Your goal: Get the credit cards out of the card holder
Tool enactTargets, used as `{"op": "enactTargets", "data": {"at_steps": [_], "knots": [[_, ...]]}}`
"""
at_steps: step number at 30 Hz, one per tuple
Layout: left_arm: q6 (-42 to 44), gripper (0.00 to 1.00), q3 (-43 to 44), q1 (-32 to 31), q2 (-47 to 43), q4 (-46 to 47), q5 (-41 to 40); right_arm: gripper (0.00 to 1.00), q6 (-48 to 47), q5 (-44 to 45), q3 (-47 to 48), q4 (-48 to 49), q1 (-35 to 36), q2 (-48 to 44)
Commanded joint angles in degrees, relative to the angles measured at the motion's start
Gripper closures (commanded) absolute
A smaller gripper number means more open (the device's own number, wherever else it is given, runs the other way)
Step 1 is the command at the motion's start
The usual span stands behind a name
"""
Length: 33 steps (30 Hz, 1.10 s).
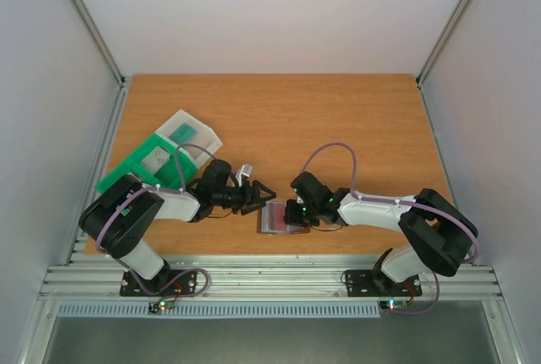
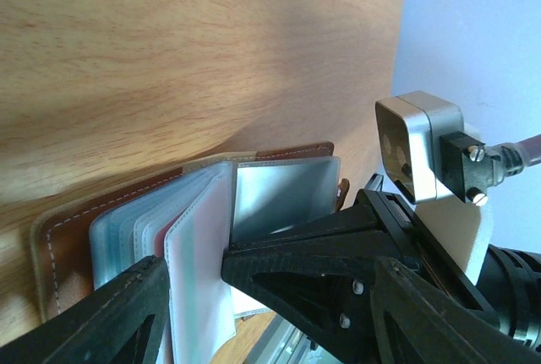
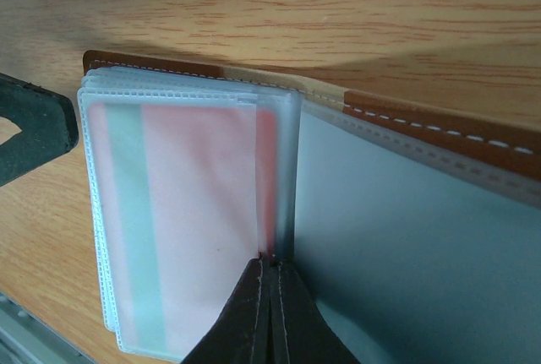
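Top external view: the card holder (image 1: 279,219) lies open near the front edge of the table (image 1: 355,127), between both arms, with a red card (image 3: 203,212) sleeved inside. The left gripper (image 2: 196,264) is open, its fingers near the sleeves' left edge. The right gripper (image 3: 270,313) is closed tight at the sleeves' fold. A green tray (image 1: 139,165) sits well apart, at left.

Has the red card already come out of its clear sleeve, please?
No, the right wrist view shows the red card still lying inside a clear sleeve of the open card holder.
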Motion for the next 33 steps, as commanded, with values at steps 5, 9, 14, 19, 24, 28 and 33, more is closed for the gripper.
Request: {"op": "enactTargets", "data": {"at_steps": [5,9,14,19,24,28,33], "knots": [[1.0,0.34,1.0,-0.4,0.9,1.8,-0.2,0.99,0.8,0.6,-0.5,-0.4,-0.3,-0.3],[0.9,0.34,1.2,-0.5,0.7,1.6,-0.1,0.99,1.0,0.6,-0.6,-0.3,-0.3,-0.4],[1.1,0.34,1.6,-0.7,0.9,1.2,-0.1,0.99,1.0,0.6,-0.6,-0.3,-0.3,-0.3],[1.2,0.34,2.0,-1.0,1.5,1.3,-0.2,0.99,0.9,0.6,-0.6,-0.2,-0.3,-0.2],[1.2,0.34,2.3,-1.4,1.5,1.0,-0.6,0.99,1.0,0.7,-0.7,-0.2,-0.3,-0.5],[1.0,0.34,2.3,-1.5,1.3,1.0,-0.6,0.99,1.0,0.8,-0.8,-0.1,-0.3,-0.5],[1.6,0.34,2.3,-1.7,-0.6,-1.4,-1.9,0.99,1.0,0.9,-1.0,-0.2,-0.3,-0.7]]}}
